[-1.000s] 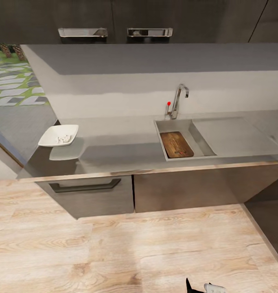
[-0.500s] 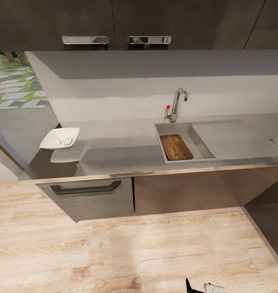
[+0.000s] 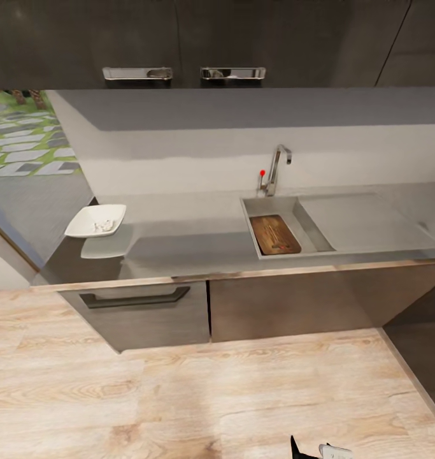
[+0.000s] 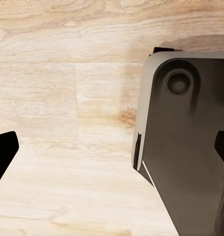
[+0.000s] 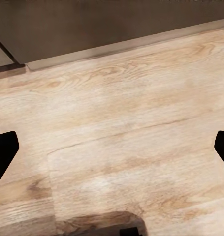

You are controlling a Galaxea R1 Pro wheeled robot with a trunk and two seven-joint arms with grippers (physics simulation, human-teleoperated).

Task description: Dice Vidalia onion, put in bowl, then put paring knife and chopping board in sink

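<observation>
Wood floor [image 3: 211, 395] fills the near view. Worktop [image 3: 185, 239] far; sink [image 3: 306, 220] right, chopping board [image 3: 274, 234] inside, knife on it. Bowl [image 3: 95, 220] far left. Both arms low, left pincer [image 4: 112, 152] and right pincer [image 5: 112, 147] spread, empty, well away from all of it.

Brushed steel sink [image 3: 319, 224], wooden chopping board [image 3: 275, 234], smooth reflective grey countertop [image 3: 185, 239], pale wood-grain floor [image 3: 179, 395].
</observation>
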